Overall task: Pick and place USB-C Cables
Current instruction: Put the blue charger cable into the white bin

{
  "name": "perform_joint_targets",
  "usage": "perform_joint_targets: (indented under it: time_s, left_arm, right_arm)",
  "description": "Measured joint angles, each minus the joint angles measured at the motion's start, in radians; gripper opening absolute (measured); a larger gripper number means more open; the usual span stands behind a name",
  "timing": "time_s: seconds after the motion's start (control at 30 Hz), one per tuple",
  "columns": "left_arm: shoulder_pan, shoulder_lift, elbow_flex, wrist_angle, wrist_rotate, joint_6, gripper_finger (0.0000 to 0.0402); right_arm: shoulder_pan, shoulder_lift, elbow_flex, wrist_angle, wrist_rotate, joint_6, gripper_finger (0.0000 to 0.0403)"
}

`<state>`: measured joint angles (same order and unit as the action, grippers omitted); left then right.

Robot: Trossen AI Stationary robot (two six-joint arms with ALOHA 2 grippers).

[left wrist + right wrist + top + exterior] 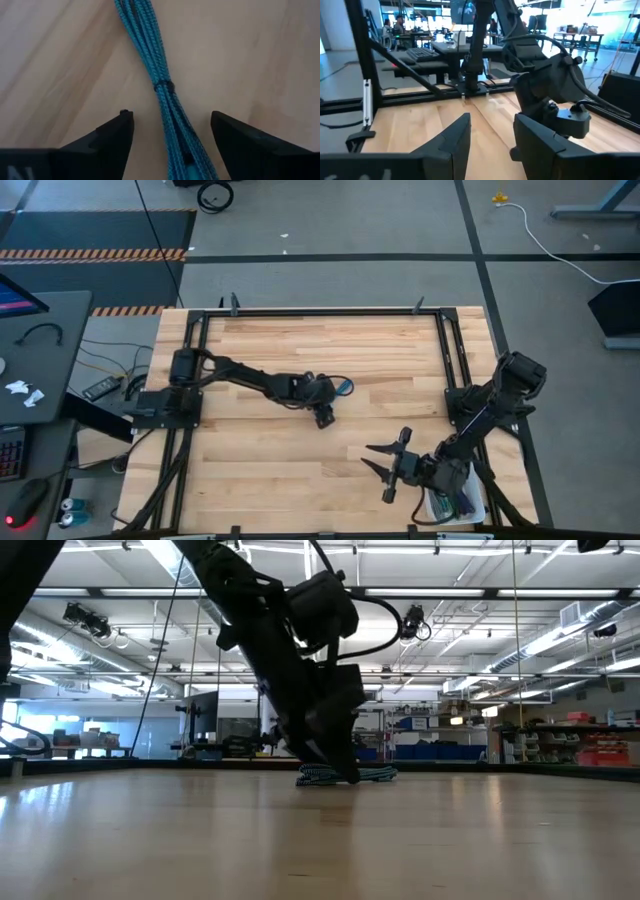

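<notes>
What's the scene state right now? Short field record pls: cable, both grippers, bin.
cable: teal-blue USB-C cable, bundled, lying flat on the wooden table, near centre
left gripper: open, fingers either side of the cable, not closed on it
right gripper: open, empty, over the table's near right part
bin: white tray at the right near corner, holds more cables

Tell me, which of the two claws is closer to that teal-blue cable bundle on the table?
The left. The left gripper sits right over the teal-blue cable bundle, its open fingers on either side of it. The right gripper hovers far away near the table's front right corner.
</notes>
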<state>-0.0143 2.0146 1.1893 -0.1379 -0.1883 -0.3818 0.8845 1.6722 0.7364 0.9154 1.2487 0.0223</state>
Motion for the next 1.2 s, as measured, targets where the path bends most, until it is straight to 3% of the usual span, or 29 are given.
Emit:
perform_joint_targets:
  time_s: [0.1, 0.2, 0.43, 0.63, 0.97, 1.2]
  left_arm:
    - [-0.001, 0.015, 0.004, 0.002, -0.011, 0.000, 0.0261]
    - [-0.002, 0.023, 0.006, -0.010, -0.009, 0.003, 0.0220]
    - [-0.002, 0.004, 0.004, -0.068, 0.000, 0.081, 0.0034]
    - [0.001, -0.046, -0.004, -0.090, -0.021, 0.127, 0.0028]
    - [-0.018, -0.066, -0.005, 0.079, 0.032, 0.152, 0.0028]
    - [-0.075, -0.066, -0.006, 0.095, -0.021, 0.158, 0.0028]
  right_arm:
    - [0.015, 0.000, 0.000, -0.001, 0.011, 0.000, 0.0155]
    - [0.025, 0.000, 0.000, -0.002, 0.015, -0.004, 0.0155]
    - [0.044, 0.000, 0.000, -0.013, 0.016, -0.016, 0.0155]
    - [0.048, 0.004, 0.000, -0.131, 0.015, 0.148, 0.0155]
    - [0.008, 0.013, 0.000, -0.356, 0.009, 0.406, 0.0155]
    - [-0.010, 0.013, -0.002, -0.380, -0.063, 0.398, 0.0155]
